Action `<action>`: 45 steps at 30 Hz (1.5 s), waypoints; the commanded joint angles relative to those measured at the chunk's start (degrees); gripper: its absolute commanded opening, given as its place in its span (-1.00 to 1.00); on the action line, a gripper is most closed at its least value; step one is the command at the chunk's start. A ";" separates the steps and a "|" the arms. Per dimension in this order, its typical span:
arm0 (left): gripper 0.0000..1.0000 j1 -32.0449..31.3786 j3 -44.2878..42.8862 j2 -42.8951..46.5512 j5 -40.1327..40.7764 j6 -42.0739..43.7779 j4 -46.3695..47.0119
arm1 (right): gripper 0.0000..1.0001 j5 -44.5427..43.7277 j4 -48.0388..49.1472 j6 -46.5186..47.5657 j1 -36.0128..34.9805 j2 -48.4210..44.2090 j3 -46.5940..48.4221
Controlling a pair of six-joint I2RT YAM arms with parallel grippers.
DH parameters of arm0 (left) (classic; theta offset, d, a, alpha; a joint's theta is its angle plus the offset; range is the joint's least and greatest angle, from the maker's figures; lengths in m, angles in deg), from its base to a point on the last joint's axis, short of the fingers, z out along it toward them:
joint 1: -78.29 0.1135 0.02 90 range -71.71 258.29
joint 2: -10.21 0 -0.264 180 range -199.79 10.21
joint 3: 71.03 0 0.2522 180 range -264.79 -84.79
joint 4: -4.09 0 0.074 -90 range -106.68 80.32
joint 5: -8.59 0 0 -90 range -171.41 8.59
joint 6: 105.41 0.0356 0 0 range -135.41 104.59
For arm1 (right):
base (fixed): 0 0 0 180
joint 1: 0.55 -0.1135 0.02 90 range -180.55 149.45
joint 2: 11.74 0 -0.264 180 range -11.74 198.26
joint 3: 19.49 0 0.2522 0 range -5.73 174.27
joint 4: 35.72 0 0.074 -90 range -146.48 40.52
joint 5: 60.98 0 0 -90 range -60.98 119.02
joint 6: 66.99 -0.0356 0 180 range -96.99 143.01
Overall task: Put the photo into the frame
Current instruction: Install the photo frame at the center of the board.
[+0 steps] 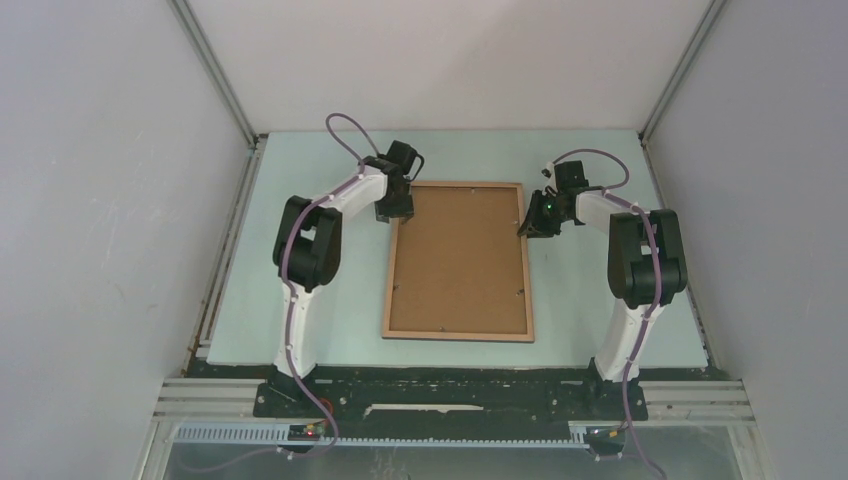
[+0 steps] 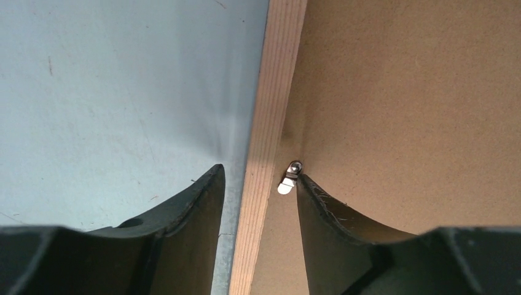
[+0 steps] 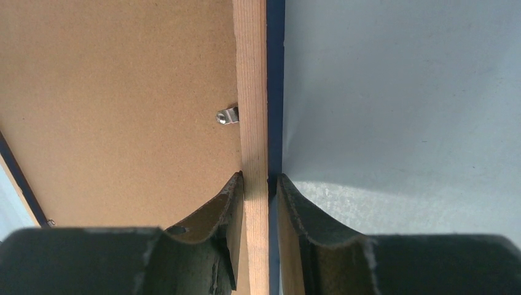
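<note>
Frame (image 3: 252, 61) rail gripped in right jaws (left jaws astride)

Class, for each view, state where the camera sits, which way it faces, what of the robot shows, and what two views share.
Top: above and behind the arms, facing down at the table; both arms, left gripper and right gripper flank the frame.
Left wrist: on the left arm, facing down; its open fingers straddle a rail.
Right wrist: on the right arm, facing down; its fingers clamp the opposite rail.
Shared: both wrist views show the backing board.
</note>
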State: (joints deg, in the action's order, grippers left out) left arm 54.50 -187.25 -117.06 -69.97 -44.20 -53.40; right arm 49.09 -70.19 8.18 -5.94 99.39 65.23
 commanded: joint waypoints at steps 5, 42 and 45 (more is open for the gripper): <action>0.09 0.73 3.09 3.91 1.22 1.43 -1.01 | -0.35 0.93 0.06 -0.15 -0.33 0.59 1.99; -1.00 0.70 9.21 5.05 14.17 16.06 5.58 | -0.35 1.06 -0.03 -0.10 -0.41 0.55 1.99; -1.00 0.71 9.11 4.97 14.66 16.22 5.71 | -0.36 1.06 -0.03 -0.13 -0.39 0.51 1.99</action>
State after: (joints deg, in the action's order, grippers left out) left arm 53.67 -179.38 -112.73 -64.44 -32.75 -46.73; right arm 51.26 -69.84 8.05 -6.60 99.42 65.25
